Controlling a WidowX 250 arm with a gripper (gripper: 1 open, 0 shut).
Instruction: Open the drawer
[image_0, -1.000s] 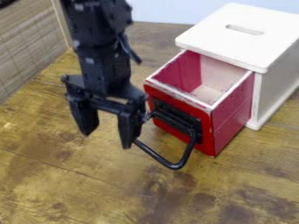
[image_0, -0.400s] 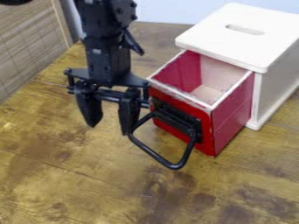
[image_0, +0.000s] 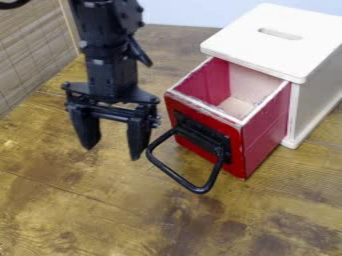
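The red drawer (image_0: 227, 112) stands pulled well out of the white cabinet (image_0: 291, 55), showing its pale wooden inside. On its front are a black plate and a large black wire loop handle (image_0: 187, 166) that reaches down to the tabletop. My black gripper (image_0: 111, 143) hangs open to the left of the handle, fingers pointing down just above the table. Nothing is between the fingers, and they are clear of the loop.
The wooden tabletop (image_0: 80, 215) spreads to the front and left. A woven mat or panel (image_0: 30, 45) lies along the far left edge. The cabinet has a slot in its top.
My gripper has moved left, away from the loop handle it stood next to a second ago. It stays open. The drawer has not moved.
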